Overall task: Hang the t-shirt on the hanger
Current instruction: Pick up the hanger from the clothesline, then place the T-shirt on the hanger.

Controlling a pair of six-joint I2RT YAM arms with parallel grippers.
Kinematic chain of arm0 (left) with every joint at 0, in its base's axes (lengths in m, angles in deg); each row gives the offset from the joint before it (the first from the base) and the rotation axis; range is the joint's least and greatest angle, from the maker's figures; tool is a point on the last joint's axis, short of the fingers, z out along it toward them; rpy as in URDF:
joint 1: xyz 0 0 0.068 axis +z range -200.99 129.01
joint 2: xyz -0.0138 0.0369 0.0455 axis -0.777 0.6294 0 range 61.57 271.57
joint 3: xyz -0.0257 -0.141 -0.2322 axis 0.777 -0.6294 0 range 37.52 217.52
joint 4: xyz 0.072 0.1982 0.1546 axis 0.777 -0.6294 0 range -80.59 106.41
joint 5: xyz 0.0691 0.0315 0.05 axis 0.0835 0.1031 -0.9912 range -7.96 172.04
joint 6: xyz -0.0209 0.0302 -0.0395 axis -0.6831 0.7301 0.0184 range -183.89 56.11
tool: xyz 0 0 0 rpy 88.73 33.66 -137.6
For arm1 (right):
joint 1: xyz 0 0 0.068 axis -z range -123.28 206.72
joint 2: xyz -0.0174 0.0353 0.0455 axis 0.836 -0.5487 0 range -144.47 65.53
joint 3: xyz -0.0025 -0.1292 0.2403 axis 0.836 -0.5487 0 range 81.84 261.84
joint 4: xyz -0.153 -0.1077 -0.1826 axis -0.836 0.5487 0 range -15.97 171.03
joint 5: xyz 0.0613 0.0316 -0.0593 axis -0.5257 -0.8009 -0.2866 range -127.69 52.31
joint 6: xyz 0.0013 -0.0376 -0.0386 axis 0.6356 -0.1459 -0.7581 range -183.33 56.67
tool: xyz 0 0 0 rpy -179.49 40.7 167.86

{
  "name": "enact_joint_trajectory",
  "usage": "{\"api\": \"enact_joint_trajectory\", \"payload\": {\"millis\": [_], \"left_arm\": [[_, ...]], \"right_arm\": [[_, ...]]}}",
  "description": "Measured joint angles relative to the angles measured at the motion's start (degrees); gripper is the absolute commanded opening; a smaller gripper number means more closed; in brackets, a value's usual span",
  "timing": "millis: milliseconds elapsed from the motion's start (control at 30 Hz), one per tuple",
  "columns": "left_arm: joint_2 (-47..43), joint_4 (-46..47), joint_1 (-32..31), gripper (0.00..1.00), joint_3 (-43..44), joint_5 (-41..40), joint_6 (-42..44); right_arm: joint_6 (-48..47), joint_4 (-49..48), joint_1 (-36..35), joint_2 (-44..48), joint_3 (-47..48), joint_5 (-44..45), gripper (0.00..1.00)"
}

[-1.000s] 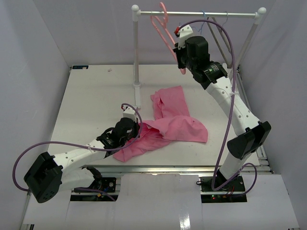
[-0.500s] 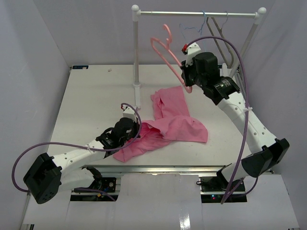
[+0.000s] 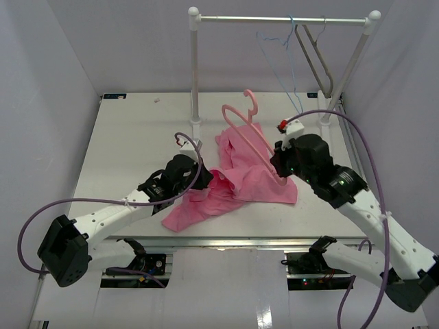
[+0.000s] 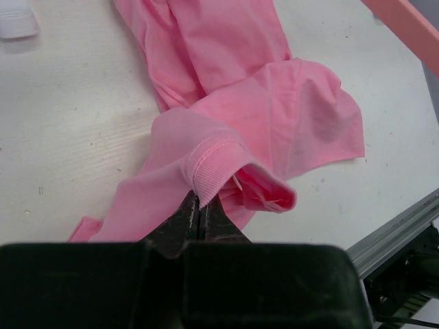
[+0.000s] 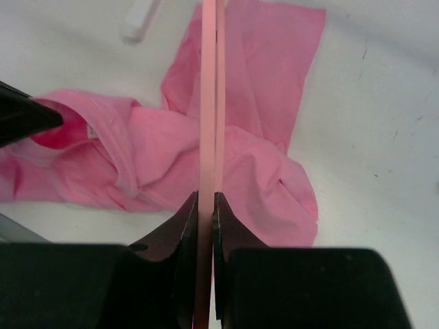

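Observation:
The pink t-shirt (image 3: 243, 175) lies crumpled on the white table, also in the left wrist view (image 4: 260, 103) and the right wrist view (image 5: 137, 164). My left gripper (image 3: 199, 179) (image 4: 199, 209) is shut on the shirt's ribbed collar edge and lifts it a little. My right gripper (image 3: 280, 164) (image 5: 206, 202) is shut on the bar of the pink hanger (image 3: 248, 133) (image 5: 210, 96) and holds it in the air just above the shirt, hook pointing to the far side.
A white clothes rail (image 3: 281, 19) stands at the back of the table, with a thin blue wire hanger (image 3: 291, 62) and a grey hanger (image 3: 315, 58) on its right end. The rail's left post (image 3: 195, 75) rises just behind the shirt.
My right gripper has carried the pink hanger off the rail and down toward the near side, over the shirt. My left gripper has raised the collar slightly.

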Motion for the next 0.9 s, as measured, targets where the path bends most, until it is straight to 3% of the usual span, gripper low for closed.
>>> {"api": "enact_joint_trajectory", "payload": {"millis": [267, 567, 900], "left_arm": [[7.2, -3.6, 3.3, 0.00, 8.2, 1.6, -1.3], [10.0, -8.1, 6.5, 0.00, 11.9, 1.8, -1.3], [12.9, -12.1, 8.8, 0.00, 16.7, 1.1, -1.2]], "right_arm": [[6.1, 0.6, 0.1, 26.0, -15.2, -2.2, 0.08], [10.7, 4.2, 0.1, 33.5, -22.7, -8.1, 0.08], [12.8, 7.2, 0.1, 39.2, -23.2, -16.1, 0.08]]}}
